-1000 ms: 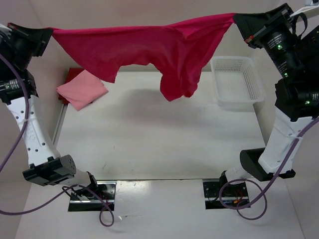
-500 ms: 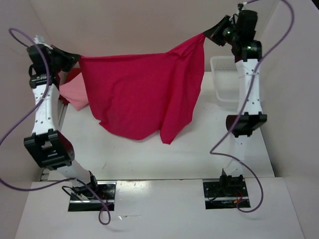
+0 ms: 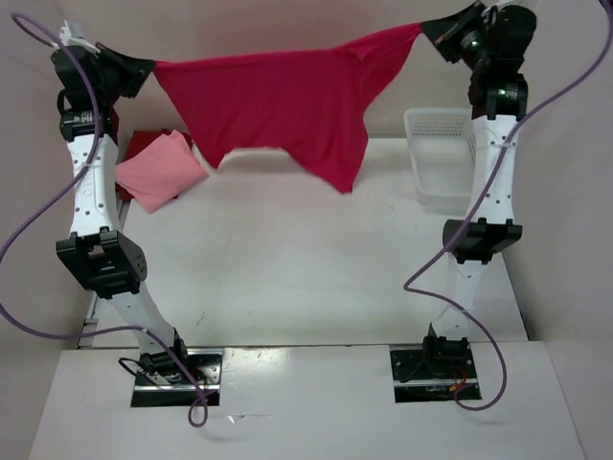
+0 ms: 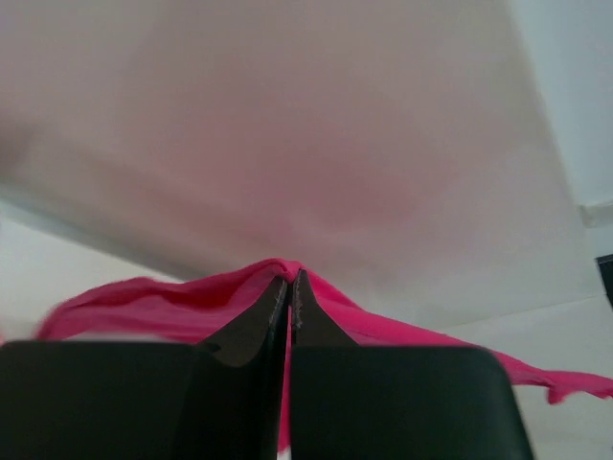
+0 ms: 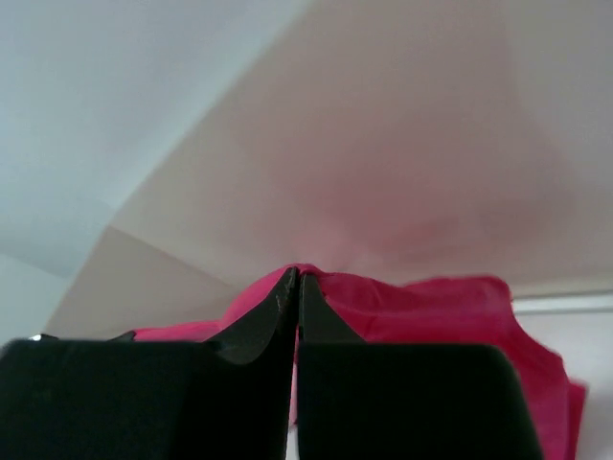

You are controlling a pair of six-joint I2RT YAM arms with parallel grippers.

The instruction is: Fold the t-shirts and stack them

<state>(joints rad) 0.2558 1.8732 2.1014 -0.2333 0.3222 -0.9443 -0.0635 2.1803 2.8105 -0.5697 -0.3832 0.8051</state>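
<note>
Desk [image 3: 287, 278], left edge: folded light pink t-shirt [image 3: 158, 174] atop dark red t-shirt [image 3: 142, 144], apparently the stack's start. Right edge: white mesh basket [image 3: 445, 144]. Above far side: crimson-pink t-shirt [image 3: 278, 105] stretched aloft, left claw [image 3: 144, 69] and right claw [image 3: 428, 31] each clamped on a corner, likely to spread it flat.
</note>
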